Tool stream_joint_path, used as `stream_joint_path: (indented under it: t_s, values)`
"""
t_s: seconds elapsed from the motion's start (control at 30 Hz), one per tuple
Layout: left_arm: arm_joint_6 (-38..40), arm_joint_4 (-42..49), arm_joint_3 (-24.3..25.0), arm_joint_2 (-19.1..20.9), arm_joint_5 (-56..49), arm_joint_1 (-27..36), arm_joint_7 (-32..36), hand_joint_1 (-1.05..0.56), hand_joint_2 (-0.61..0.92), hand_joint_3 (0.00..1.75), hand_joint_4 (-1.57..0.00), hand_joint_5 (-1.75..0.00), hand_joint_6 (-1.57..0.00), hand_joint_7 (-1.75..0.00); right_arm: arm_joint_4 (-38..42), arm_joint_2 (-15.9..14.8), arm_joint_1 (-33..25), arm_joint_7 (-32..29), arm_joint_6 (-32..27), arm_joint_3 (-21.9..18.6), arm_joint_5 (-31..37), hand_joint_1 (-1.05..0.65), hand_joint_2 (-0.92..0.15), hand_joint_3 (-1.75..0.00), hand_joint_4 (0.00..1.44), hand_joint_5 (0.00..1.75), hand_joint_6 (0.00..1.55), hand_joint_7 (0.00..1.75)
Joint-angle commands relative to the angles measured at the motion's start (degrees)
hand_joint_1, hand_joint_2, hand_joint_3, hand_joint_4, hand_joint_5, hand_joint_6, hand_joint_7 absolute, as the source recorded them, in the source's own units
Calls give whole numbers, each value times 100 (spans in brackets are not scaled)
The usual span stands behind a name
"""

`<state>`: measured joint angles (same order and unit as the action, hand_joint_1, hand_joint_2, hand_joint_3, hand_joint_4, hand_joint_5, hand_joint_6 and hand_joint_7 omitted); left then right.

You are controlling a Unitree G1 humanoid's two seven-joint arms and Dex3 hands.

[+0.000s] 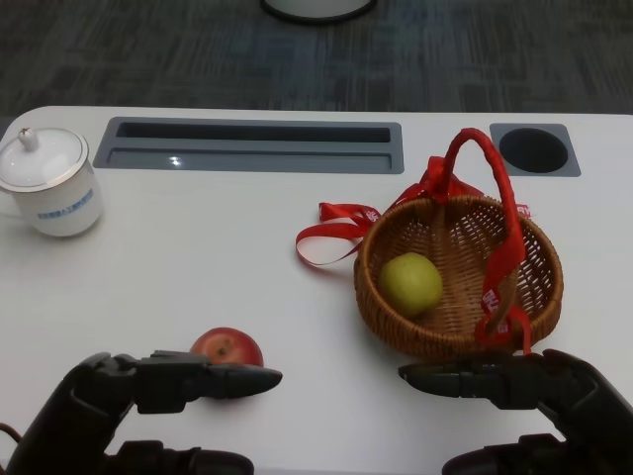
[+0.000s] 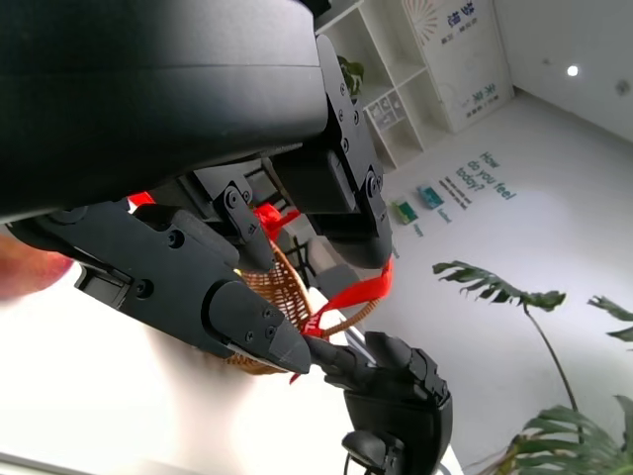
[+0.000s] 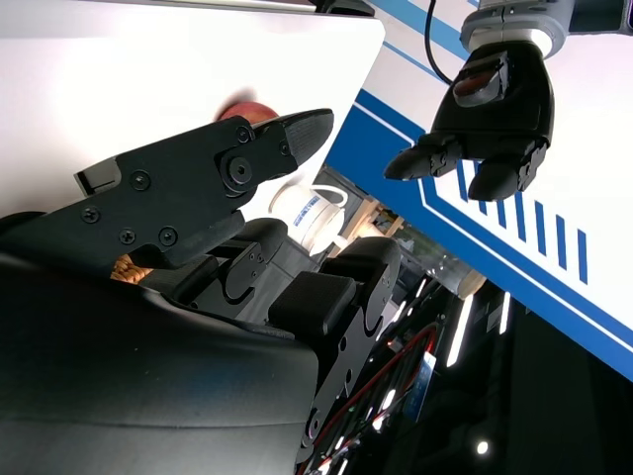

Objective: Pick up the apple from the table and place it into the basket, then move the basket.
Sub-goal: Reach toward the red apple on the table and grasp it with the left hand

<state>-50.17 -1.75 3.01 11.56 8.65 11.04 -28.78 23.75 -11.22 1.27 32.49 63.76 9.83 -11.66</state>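
Risk is my left hand [image 1: 148, 396], fingers apart and empty, nudging the red apple [image 1: 227, 347] rolling away from the basket [image 1: 539, 297].

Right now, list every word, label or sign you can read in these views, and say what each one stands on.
"How do you feel today?" on the far wall, left wrist view.
White mug: blue label, too blurred to read.
Red ribbon on the basket: pale marks, too small to read.
White wall panel: characters, unreadable.
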Motion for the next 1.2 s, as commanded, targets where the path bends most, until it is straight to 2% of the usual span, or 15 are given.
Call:
stream_joint_path:
  t_s: [0.03, 0.3, 0.53, 0.83, 1.0, 1.2]
  values:
    - [-236, 163, 232, 96, -408, -219, 293, -44, 71, 0, -82, 0, -75, 0, -55, -50, -3, -21, 6, -14, -34, -24, -80, 0, 80, 0, 75, 0]
    - [-366, 511, 416, 233, -1189, -643, 790, -55, 68, 0, -69, 0, -63, 0, -56, -56, -21, -33, 23, -28, -13, -24, -80, 0, 80, 0, 75, 0]
    - [13, 607, 472, 477, -2410, -860, 1283, -64, 65, 0, -54, 0, -49, 0, -52, -58, -23, -21, 38, -17, -21, -24, -80, 0, 80, 0, 75, 0]
    - [110, 1476, 140, 705, -3376, -1402, 2034, -71, 62, 0, -46, 0, -44, 0, -102, -70, -43, -4, -5, 1, -63, -24, -80, 0, 80, 0, 76, 0]
    - [344, 2090, -181, 852, -3855, -1810, 2396, -79, 64, 1, -38, 0, -36, 0, -127, -71, -52, 5, -31, 14, -76, -24, -80, 0, 80, 0, 76, 0]
    - [350, 3329, -707, 926, -4218, -2521, 2947, -81, 62, 0, -36, -1, -34, 0, -148, -71, -48, -31, -49, -13, -12, -24, -80, 0, 82, 1, 76, 0]
